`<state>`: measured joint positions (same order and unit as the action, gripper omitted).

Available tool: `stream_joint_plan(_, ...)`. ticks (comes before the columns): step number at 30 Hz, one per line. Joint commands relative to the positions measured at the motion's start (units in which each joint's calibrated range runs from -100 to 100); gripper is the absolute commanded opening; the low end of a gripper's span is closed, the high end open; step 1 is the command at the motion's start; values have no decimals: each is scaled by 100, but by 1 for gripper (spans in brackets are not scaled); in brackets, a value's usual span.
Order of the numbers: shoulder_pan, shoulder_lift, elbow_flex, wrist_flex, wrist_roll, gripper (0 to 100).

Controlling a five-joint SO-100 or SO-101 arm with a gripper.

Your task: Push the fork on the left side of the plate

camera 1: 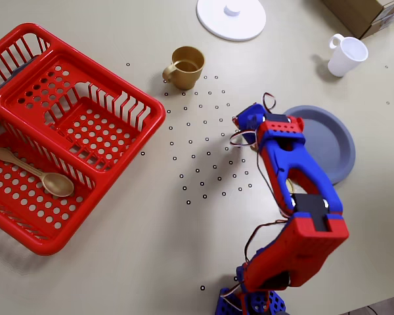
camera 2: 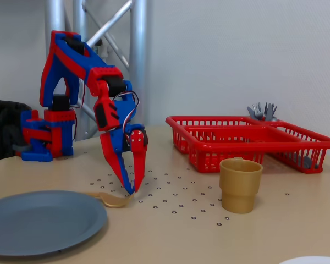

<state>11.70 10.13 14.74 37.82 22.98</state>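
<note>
In the fixed view the small gold fork (camera 2: 112, 199) lies flat on the table, just off the far rim of the slate-blue plate (camera 2: 41, 220). My gripper (camera 2: 131, 191) points down with its fingertips together, touching the table at the fork's head. It grips nothing. In the overhead view the gripper (camera 1: 251, 125) hangs at the left edge of the plate (camera 1: 325, 141). There the arm covers the fork almost entirely.
A red basket (camera 1: 72, 125) holding a gold spoon (camera 1: 36, 172) fills the left of the overhead view. A gold cup (camera 1: 186, 65) stands beyond the dotted grid. A white lid (camera 1: 231, 18), a white mug (camera 1: 347, 55) and a cardboard box (camera 1: 368, 13) sit at the far edge.
</note>
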Motion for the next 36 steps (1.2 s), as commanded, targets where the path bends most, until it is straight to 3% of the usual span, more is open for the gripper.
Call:
stream_joint_plan(1, 165, -125, -603, -3, 49, 0)
stream_joint_plan(15, 453, 86, -1111, -3, 93, 0)
stream_joint_plan(36, -316, -430, -585, 125, -254, 0)
